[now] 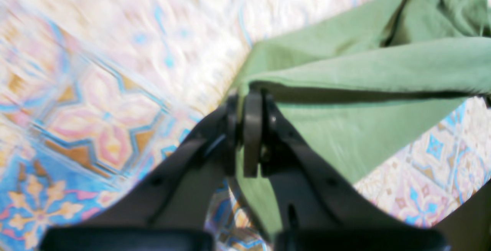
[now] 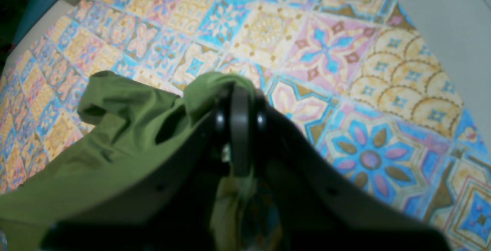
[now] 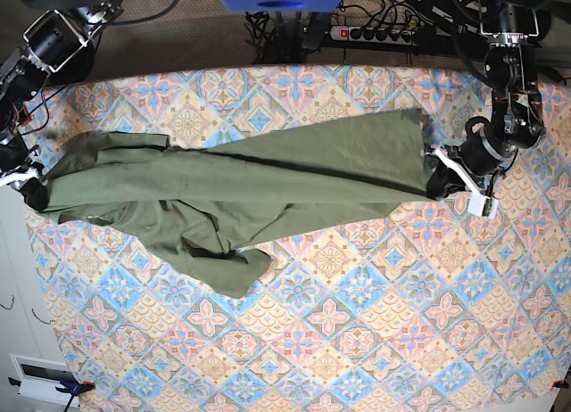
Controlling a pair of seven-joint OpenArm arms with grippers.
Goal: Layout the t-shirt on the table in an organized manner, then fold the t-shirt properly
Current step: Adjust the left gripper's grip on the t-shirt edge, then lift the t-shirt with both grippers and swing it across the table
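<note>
The olive-green t-shirt [image 3: 250, 185] is stretched in a long band across the far half of the table [image 3: 357, 341], with folds and a loose flap hanging toward the front at left of centre. My left gripper [image 3: 434, 182] is shut on the shirt's right end; in the left wrist view the gripper [image 1: 249, 101] pinches a fold of the green cloth [image 1: 345, 82]. My right gripper [image 3: 34, 191] is shut on the shirt's left end; in the right wrist view the gripper [image 2: 239, 94] clamps bunched fabric [image 2: 115, 128]. The collar and label are visible just in front of the band, near my right gripper.
The tile-patterned cloth [image 2: 345, 71] reaches the table's edges. A power strip [image 3: 375, 33] and cables lie behind the far edge. A white surface [image 2: 441, 17] borders the table beside my right gripper. The left wrist view is motion-blurred.
</note>
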